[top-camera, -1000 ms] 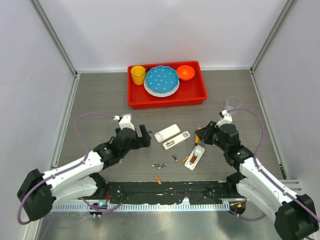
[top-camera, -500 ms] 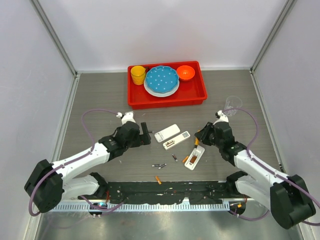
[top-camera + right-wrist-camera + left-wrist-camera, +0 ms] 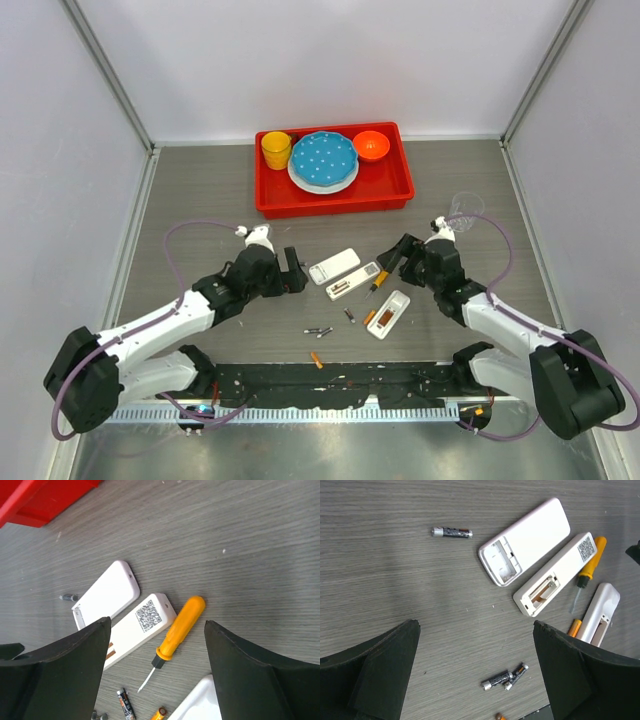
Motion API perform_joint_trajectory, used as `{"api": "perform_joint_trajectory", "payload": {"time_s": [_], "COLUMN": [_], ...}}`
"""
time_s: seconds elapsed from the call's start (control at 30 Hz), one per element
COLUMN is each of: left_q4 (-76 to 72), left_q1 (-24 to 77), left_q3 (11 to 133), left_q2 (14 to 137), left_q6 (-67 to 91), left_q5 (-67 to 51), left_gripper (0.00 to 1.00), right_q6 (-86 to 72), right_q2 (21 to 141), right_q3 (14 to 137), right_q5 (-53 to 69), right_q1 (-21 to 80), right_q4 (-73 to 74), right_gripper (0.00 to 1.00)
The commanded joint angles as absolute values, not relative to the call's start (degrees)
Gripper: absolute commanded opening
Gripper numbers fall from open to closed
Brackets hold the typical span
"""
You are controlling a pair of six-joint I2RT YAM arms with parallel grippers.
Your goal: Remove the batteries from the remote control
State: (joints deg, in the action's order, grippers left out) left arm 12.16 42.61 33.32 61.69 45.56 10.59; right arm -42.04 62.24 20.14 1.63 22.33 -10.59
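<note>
Lying loose: batteries (image 3: 502,677) on worktop (image 3: 395,580), 7 o'clock from the remote (image 3: 555,575); one cut off at frame edge.
Left jaws: wide open, empty.
Right jaws: apart, screwdriver (image 3: 177,632) lying free between.

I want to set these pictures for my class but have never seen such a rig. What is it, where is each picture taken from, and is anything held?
Two robot arms are bolted at the near edge of a table, each ending in a two-finger gripper. The wide picture looks down from above and behind them; the other two come from a camera on each wrist, so the dark shapes at the bottom are that arm's own fingers. On the table lie three white remote pieces, an orange-handled screwdriver, several small batteries, and a red tray with a blue plate, yellow cup and orange bowl. The left gripper and right gripper are both open, holding nothing.
</note>
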Motion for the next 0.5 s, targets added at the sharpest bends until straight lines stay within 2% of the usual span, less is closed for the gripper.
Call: {"api": "perform_joint_trajectory", "payload": {"time_s": [0.0, 0.27, 0.47], "left_q4": [6.8, 5.9, 15.0], "left_q1": [42.4, 42.4, 42.5], "left_q3": [31.4, 31.9, 37.3], "left_q2": [59.9, 60.1, 58.1], "left_q6": [44.1, 42.4, 34.8], "left_q5": [7.3, 7.2, 15.6], "left_gripper": [1.00, 1.00, 1.00], "right_q6": [-41.7, -38.4, -34.2], "right_q2": [58.0, 51.0, 44.6], "right_q3": [21.7, 22.6, 23.4], "right_q5": [1.1, 0.2, -10.0], "right_q1": [22.4, 22.4, 22.3], "right_q4": [-13.8, -6.2, 2.2], "right_gripper": [0.83, 0.85, 0.85]}}
